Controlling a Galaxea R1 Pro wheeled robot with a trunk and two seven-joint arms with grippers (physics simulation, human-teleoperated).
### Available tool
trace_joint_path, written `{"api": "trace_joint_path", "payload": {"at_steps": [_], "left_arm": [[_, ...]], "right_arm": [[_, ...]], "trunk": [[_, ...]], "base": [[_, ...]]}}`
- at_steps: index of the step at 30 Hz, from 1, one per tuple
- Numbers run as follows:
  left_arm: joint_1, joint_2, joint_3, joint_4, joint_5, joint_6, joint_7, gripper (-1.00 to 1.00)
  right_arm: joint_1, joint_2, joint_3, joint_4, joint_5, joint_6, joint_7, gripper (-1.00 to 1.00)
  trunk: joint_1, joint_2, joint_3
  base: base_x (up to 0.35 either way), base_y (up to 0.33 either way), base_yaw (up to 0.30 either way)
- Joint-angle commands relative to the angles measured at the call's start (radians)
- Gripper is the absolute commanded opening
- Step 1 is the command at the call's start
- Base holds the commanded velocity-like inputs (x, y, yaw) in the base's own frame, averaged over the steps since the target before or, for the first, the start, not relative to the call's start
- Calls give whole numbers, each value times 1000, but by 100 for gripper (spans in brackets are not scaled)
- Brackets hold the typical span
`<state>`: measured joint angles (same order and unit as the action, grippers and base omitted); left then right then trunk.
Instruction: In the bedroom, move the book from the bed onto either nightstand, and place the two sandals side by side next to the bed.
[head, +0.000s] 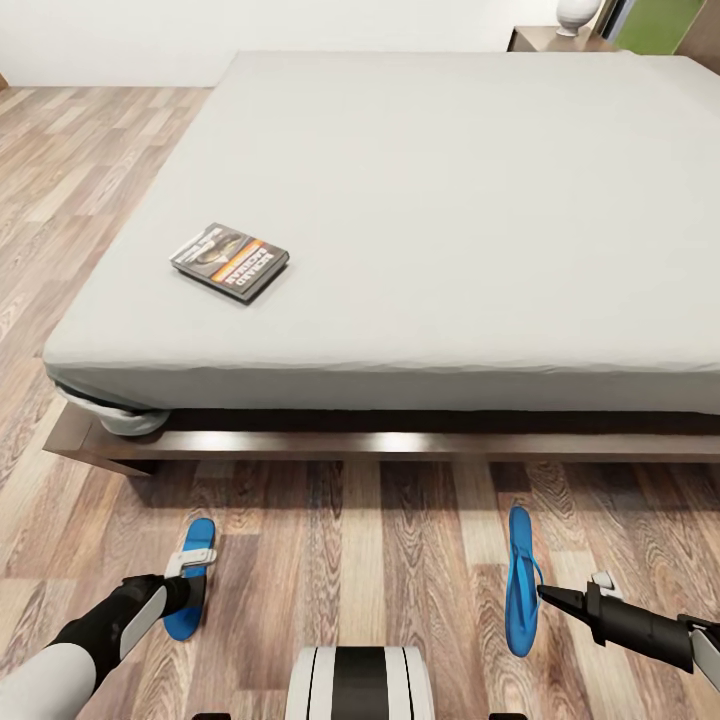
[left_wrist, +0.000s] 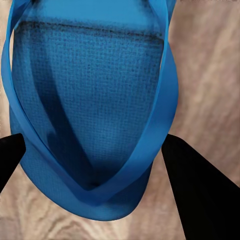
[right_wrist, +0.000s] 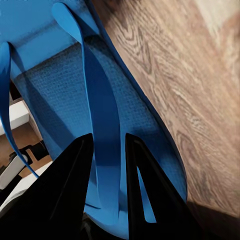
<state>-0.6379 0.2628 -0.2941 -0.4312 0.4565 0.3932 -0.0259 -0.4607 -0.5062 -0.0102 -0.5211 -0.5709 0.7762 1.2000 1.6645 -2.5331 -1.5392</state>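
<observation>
The book (head: 230, 262) lies flat near the front left corner of the bed (head: 440, 200), on the grey mattress. One blue sandal (head: 188, 590) lies flat on the floor in front of the bed. My left gripper (head: 192, 568) hovers just over it, open, and its fingers straddle this sandal's (left_wrist: 95, 100) toe end in the left wrist view. The other sandal (head: 519, 585) stands on its edge above the floor to the right. My right gripper (head: 545, 592) is shut on that sandal's strap (right_wrist: 102, 115), which runs between the black fingers (right_wrist: 75, 170).
A nightstand (head: 540, 40) with a white vase (head: 577, 14) stands beyond the bed's far right corner. The bed's dark wooden base (head: 400, 445) juts out just ahead of both sandals. Wood-plank floor (head: 360, 560) lies between the two sandals, and my own base (head: 360, 682) is below.
</observation>
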Motion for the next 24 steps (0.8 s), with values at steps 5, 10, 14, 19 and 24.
{"api": "trace_joint_path", "payload": {"at_steps": [5,10,14,19,24], "left_arm": [[0,2,-3,-1,1,1,-3,-100],[0,3,-2,-2,1,-1,-3,-100],[0,4,-2,-2,1,-2,-4,-100],[0,4,-2,-2,1,-2,-5,-100],[0,4,-1,-2,1,-2,-5,-100]], "right_arm": [[-1,0,-1,0,-3,8,3,-100],[0,0,-1,1,-3,8,3,-100],[-1,0,-1,0,-3,9,3,-100],[-1,0,-2,0,-3,8,3,-100],[-1,0,-1,0,-3,8,3,-100]], "trunk": [[0,0,-1],[0,0,-1],[0,0,-1],[0,0,-1],[0,0,-1]], "base": [[0,0,0],[0,0,0],[0,0,0],[0,0,0],[0,0,0]]}}
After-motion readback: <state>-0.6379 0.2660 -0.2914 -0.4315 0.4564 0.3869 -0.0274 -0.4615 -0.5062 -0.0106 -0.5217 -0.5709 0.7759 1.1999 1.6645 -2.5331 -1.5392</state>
